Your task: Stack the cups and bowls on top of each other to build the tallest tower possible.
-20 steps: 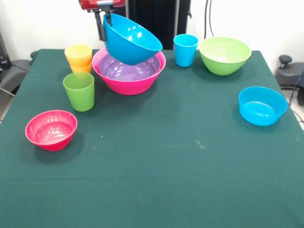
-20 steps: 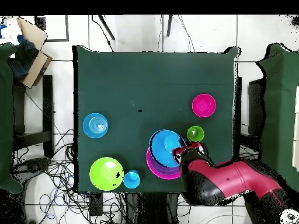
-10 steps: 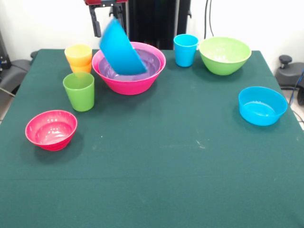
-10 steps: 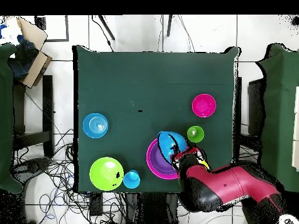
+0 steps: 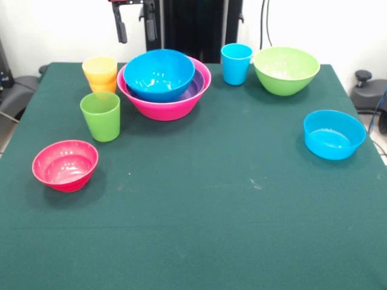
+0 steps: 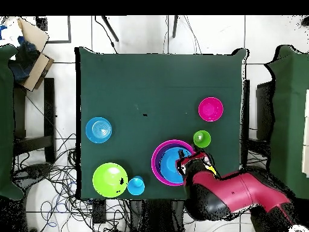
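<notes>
We record a dark green table cloth (image 5: 242, 229) carrying a large pink bowl (image 5: 166, 107) lined with a purple bowl (image 5: 195, 86), in which sits a blue bowl (image 5: 159, 74); beside these stand a light green bowl (image 5: 286, 70), a light blue bowl (image 5: 334, 134) and a red-pink bowl (image 5: 65, 164). We note the cups as green (image 5: 101, 116), blue (image 5: 236, 63) and yellow (image 5: 100, 69), the yellow one seated in an orange cup (image 5: 105, 87). We observe black gripper fingers (image 5: 121, 23) in the front view and, from overhead, a red and black arm (image 6: 241, 190).
</notes>
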Controlling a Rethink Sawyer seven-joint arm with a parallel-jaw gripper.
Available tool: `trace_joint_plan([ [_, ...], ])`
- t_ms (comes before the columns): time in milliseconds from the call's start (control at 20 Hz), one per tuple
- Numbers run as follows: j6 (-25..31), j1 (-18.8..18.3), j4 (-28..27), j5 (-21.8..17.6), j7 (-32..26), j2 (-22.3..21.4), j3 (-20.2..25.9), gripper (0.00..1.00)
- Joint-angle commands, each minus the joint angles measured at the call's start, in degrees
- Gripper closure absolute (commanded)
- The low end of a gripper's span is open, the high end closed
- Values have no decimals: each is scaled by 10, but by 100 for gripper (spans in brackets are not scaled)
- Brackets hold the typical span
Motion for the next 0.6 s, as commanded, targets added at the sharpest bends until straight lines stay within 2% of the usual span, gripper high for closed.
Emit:
trace_joint_plan([
  [50, 20, 25, 23, 13, -18, -2, 36, 0],
  [250, 33, 17, 24, 35, -29, -12, 53, 0],
  [450, 38, 27, 20, 45, -26, -20, 52, 0],
  [600, 57, 29, 10, 66, -36, -25, 66, 0],
])
